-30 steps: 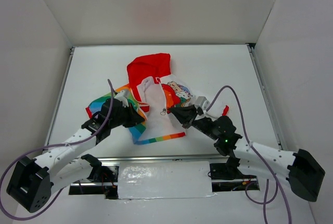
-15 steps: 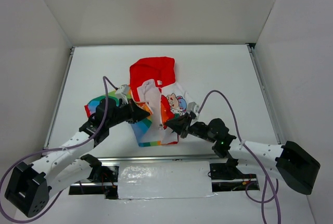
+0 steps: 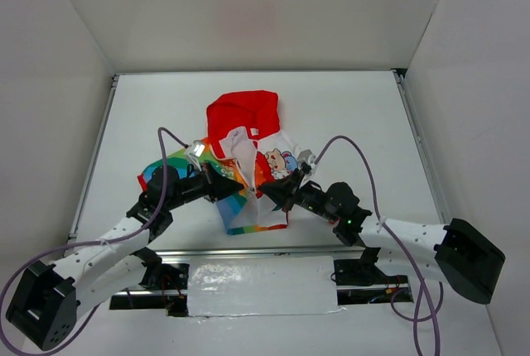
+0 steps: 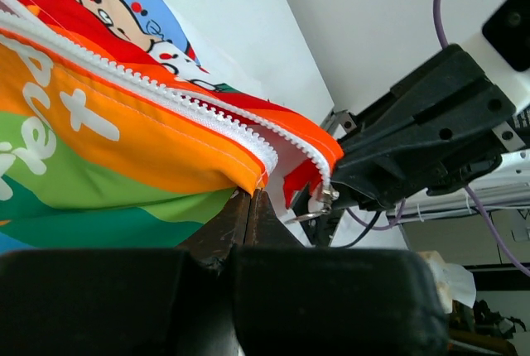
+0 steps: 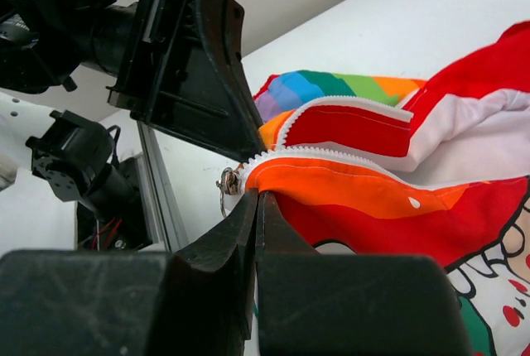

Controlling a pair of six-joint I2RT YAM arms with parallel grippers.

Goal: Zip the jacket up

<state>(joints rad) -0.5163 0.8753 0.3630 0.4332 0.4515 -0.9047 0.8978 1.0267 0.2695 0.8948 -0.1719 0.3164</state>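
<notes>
Two grippers meet on one jacket [image 3: 248, 153]. The left gripper [image 4: 251, 203] is clenched on the jacket's front edge, at the low end of the rainbow half, with orange and green cloth rising just above its fingertips. Two rows of white zipper teeth [image 4: 166, 91] run side by side away from those tips, and whether they mesh cannot be told. One metal pull [image 4: 319, 204] hangs just right of the left gripper's tips, touching the nose of the right gripper [image 5: 255, 203]. That gripper is clamped on the other front edge, its tips just beside the pull and the orange lining spreading to their right. From above, the jacket lies on the table [image 3: 356, 116] between the two grippers. Its long axis runs away from them: the one red hood [image 3: 243, 112] is beyond both sets of fingertips, and the striped hem [image 3: 257, 225] is behind them, toward the bases. Rainbow stripes are on the left gripper's side. The white, cartoon-printed half [image 3: 280, 161] is just beyond the right gripper. The cloth is bunched and folded.
</notes>
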